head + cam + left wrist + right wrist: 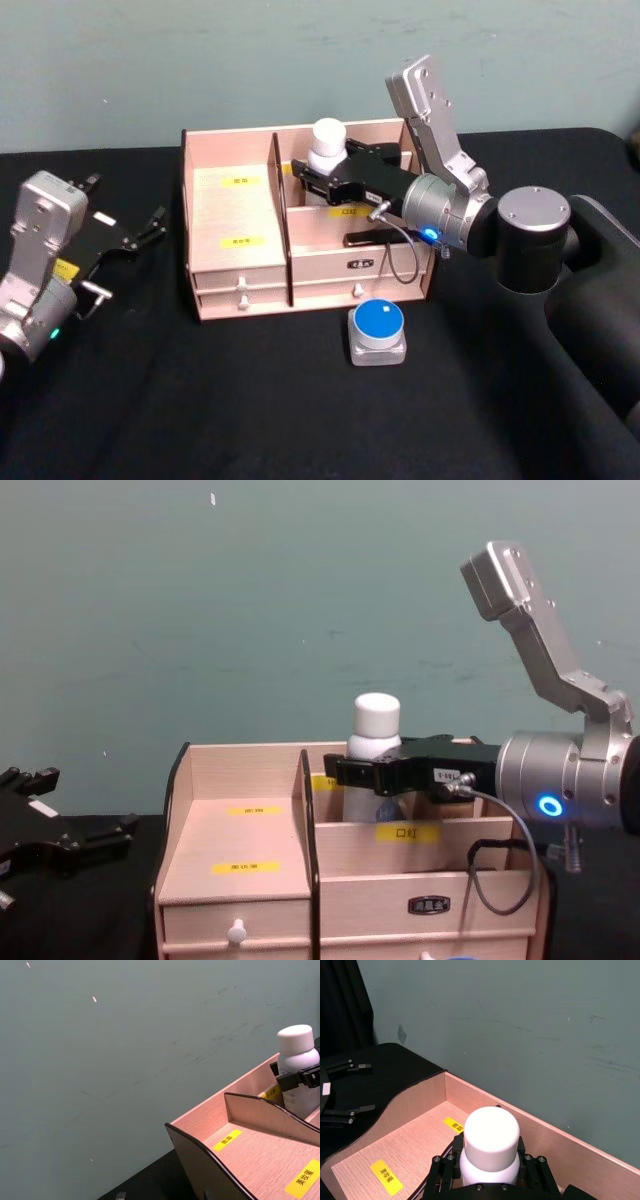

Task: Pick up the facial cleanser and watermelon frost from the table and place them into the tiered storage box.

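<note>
The facial cleanser [328, 140], a white bottle with a rounded white cap, stands upright in the back right compartment of the tiered storage box [235, 215]. My right gripper [322, 172] reaches in from the right and is shut on the bottle's body below the cap, as the right wrist view shows for the bottle [491, 1145] and the chest view for the gripper [370, 773]. Whether the bottle's base rests on the compartment floor is hidden. The watermelon frost [376, 333], a clear jar with a blue lid, sits on the table just in front of the box's drawers. My left gripper [122, 207] rests open at the far left.
The black table [250, 400] carries the box in the middle, with a grey-green wall behind. The right arm's elbow and forearm [530, 235] hang over the table right of the box. The box's left compartment [240, 820] with yellow labels holds nothing.
</note>
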